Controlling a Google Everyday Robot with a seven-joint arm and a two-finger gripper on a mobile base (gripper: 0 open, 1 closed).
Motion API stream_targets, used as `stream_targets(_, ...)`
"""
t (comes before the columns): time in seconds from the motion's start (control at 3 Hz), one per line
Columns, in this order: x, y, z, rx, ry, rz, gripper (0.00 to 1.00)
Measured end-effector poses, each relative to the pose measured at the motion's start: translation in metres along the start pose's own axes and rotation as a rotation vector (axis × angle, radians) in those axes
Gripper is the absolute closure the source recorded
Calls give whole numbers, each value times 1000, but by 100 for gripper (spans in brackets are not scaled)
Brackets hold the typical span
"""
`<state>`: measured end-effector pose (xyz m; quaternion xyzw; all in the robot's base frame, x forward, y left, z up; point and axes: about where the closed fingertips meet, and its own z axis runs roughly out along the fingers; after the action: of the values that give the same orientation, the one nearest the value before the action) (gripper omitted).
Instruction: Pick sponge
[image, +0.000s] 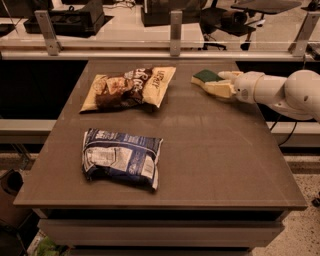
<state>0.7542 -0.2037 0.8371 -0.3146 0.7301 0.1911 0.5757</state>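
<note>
The sponge (204, 76) is small, with a dark green top over pale foam. It lies on the brown table (200, 150) near the far right edge. My gripper (220, 84) comes in from the right on a white arm (280, 92). Its fingers are closed around the sponge's right end, holding it. The sponge's right end is partly hidden behind the gripper.
A tan and brown snack bag (127, 87) lies at the far left of the table. A blue and white snack bag (121, 157) lies at the front left. A railing with metal posts (175, 27) runs behind the table's far edge.
</note>
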Motion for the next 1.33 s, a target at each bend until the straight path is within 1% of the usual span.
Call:
stream_targets(0.33,-8,-14,-12,28,4,3,100)
stream_targets(0.67,-17,-30,-28,65,12,-5,100)
stream_targets(1.0,-28,-44,-44,90,14,-12,100)
stream_targets(1.33,-36,-56,-55,64,-8,0,100)
